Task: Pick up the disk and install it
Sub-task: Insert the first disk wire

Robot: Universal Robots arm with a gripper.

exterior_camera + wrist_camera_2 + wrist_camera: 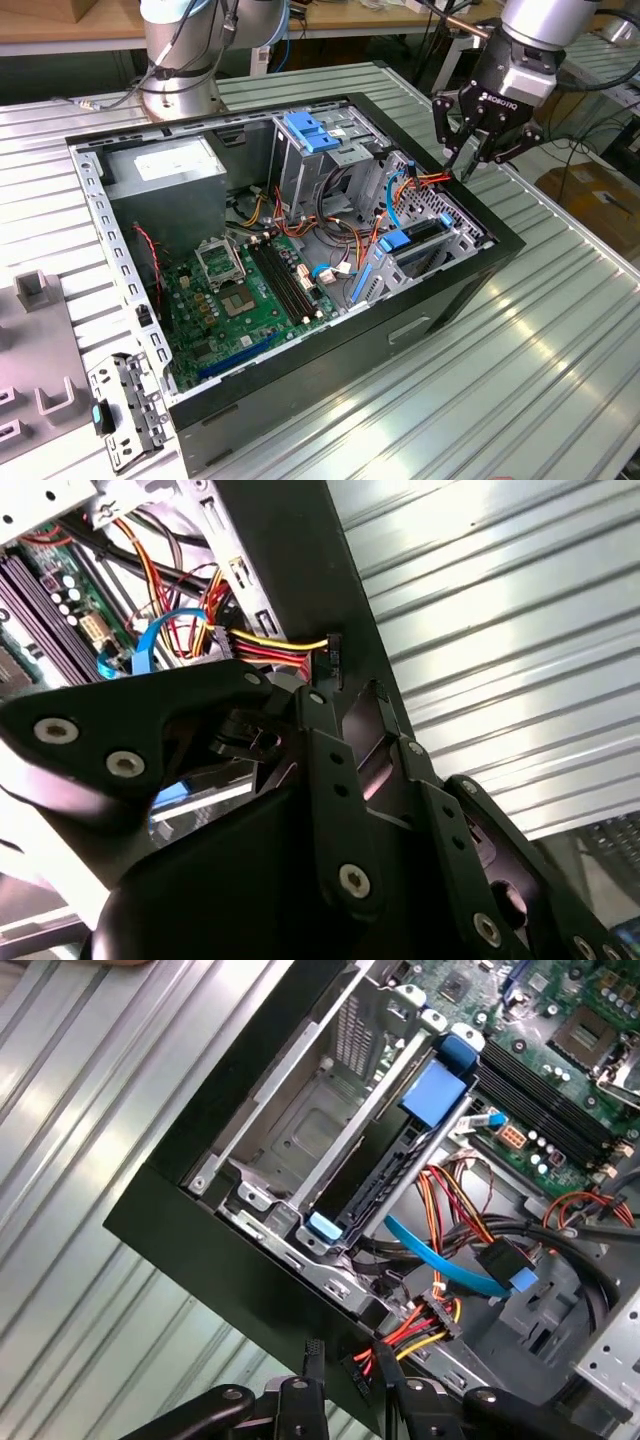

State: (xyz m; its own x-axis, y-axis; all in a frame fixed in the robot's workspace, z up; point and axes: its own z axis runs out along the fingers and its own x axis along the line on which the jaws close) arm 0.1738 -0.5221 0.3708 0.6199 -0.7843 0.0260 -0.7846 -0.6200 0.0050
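The disk (435, 1088) stands on edge in the drive cage (300, 1110). Its body is mostly hidden, with only the blue carrier rail and a dark edge showing. Over the case rim, the claw (468, 160) is nearly closed, its tips just by a black power plug (330, 658) on red-and-yellow wires.

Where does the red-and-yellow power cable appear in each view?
Exterior view: power cable just under the hand.
Second wrist view: power cable reaching the black case wall.
First wrist view: power cable beside the case wall.
Shared landmark: blue data cable.
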